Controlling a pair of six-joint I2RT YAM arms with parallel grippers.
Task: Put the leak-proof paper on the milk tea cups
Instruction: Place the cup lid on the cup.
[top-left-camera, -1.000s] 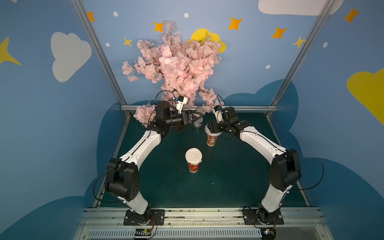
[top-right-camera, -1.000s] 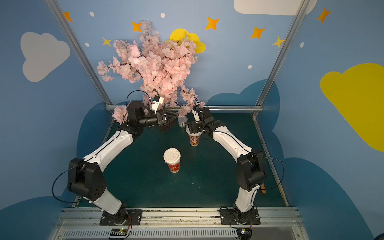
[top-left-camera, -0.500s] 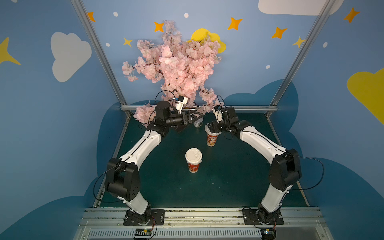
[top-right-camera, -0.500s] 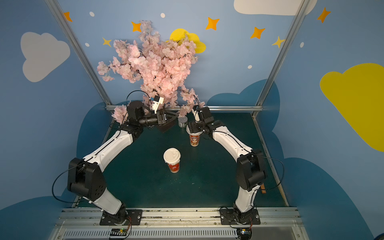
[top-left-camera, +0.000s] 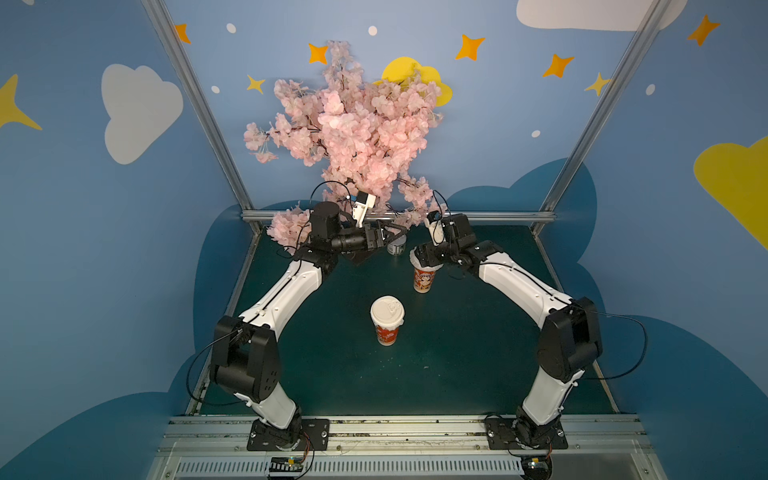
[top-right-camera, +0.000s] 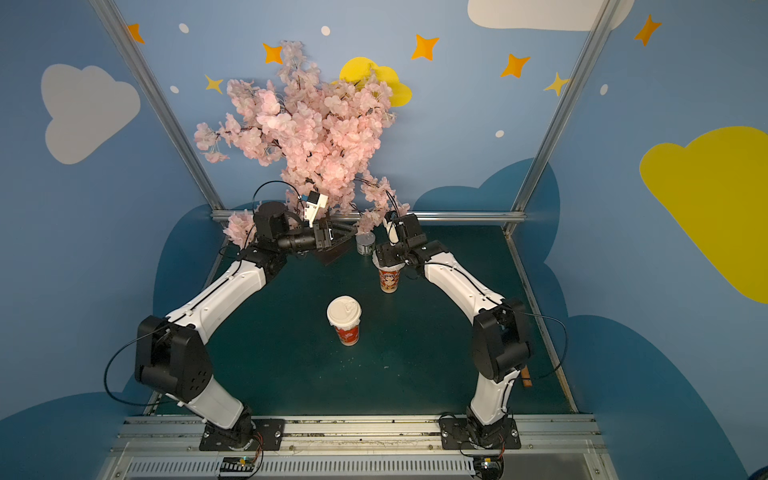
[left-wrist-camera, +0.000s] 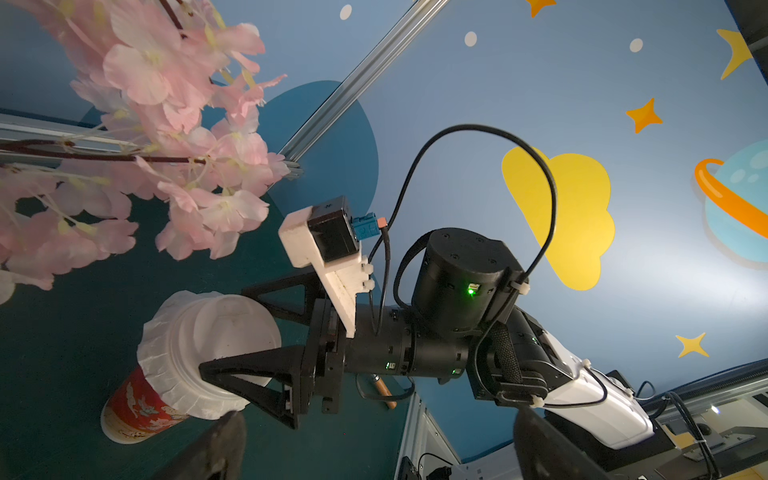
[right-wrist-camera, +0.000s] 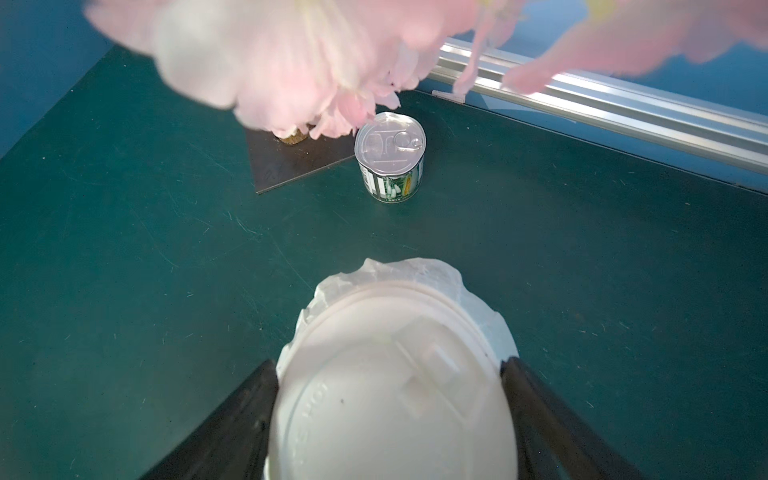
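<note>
Here, the right gripper clasps the white lid pressed over the leak-proof paper on the far milk tea cup, at 1 o'clock from the near cup. The left gripper, spread wide and empty, hovers at the far cup's 11 o'clock.

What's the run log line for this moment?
left pincer: open, empty | right pincer: gripping lid on far cup | leak-proof paper: under that lid, edges showing | near cup: lidded

A robot demo booth — aluminium frame posts, cartoon sky walls, fake cherry blossom over a green bench.
</note>
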